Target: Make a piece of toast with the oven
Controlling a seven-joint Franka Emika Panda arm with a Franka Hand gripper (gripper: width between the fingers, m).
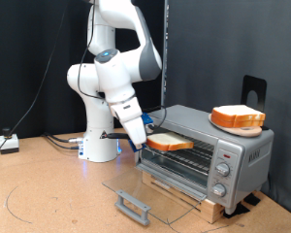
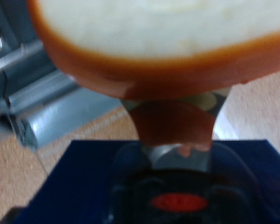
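The oven (image 1: 209,155) is a silver-grey toaster oven on the exterior view's right, its glass door (image 1: 150,191) dropped open flat with the grey bar handle (image 1: 133,206) at the front. The piece of toast (image 1: 170,143), pale with a tan-brown crust, is held level in front of the oven's open mouth, just above the rack. My gripper (image 1: 145,136) is shut on the black handle of a spatula under the toast. In the wrist view the toast (image 2: 159,33) fills the frame above my fingers (image 2: 173,121), with the oven's metal (image 2: 47,93) blurred beside it.
A stack of like bread slices on a round tan plate (image 1: 238,118) sits on top of the oven. The oven's two knobs (image 1: 223,170) are on its right side. A black stand (image 1: 254,92) rises behind. Cables (image 1: 29,146) lie on the wooden table.
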